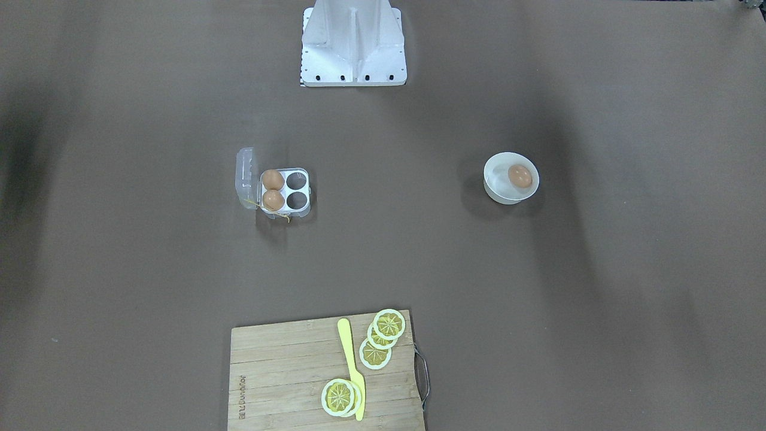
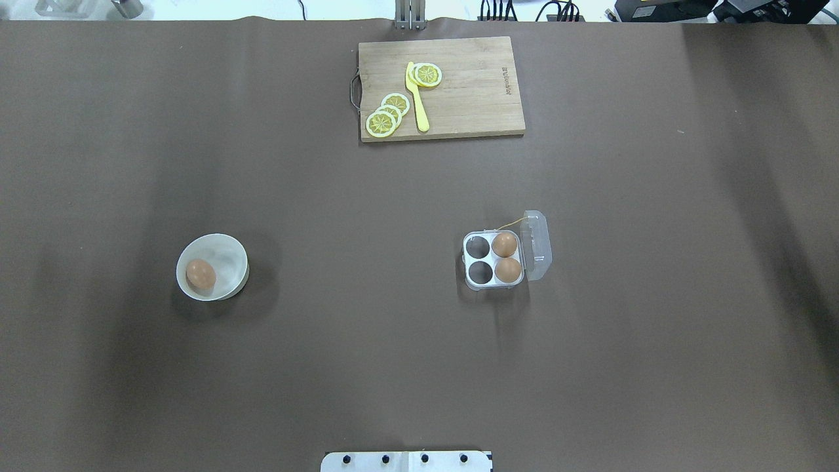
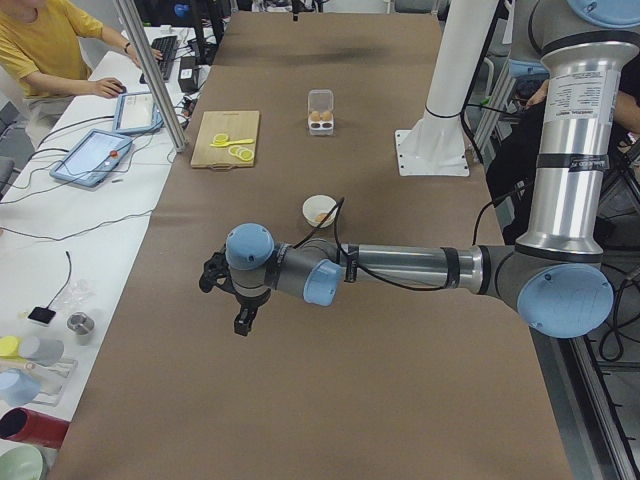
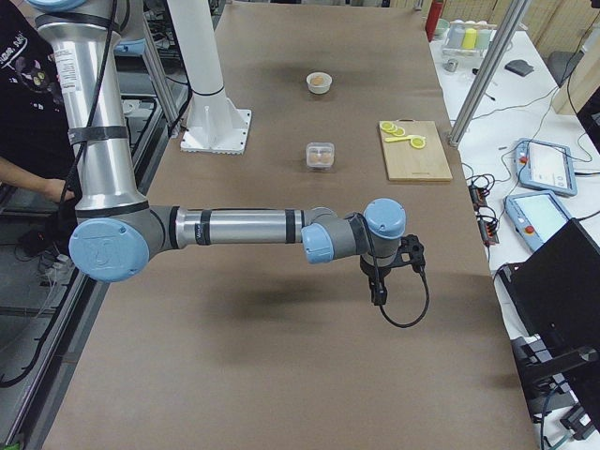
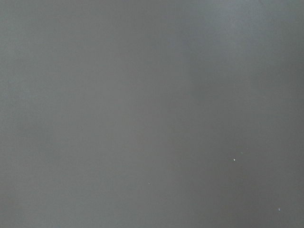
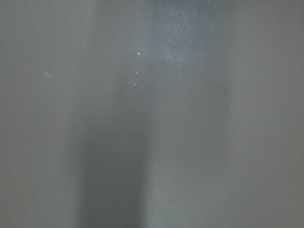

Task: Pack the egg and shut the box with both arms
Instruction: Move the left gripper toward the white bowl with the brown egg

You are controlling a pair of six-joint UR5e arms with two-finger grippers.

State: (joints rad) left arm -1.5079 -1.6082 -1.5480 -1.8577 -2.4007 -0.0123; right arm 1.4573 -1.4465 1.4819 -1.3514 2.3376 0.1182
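The egg (image 2: 200, 274) lies in the bowl (image 2: 227, 254), nine o'clock from the open box (image 2: 490, 258). Whether the left end effector (image 3: 214, 276) or right end effector (image 4: 412, 255) is open, I cannot tell. A hard squeeze could crack the shell; the light box might skid.

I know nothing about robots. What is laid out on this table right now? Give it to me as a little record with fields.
To pack: egg in the white bowl, robot's left side
Container: box, robot's right side, lid open
Already in: two eggs in the cells next to the lid
Free: two empty cells
Across from the robot: cutting board with lemon slices and yellow knife
Left arm: left gripper over bare table; open or shut unclear
Right arm: right gripper over bare table; open or shut unclear
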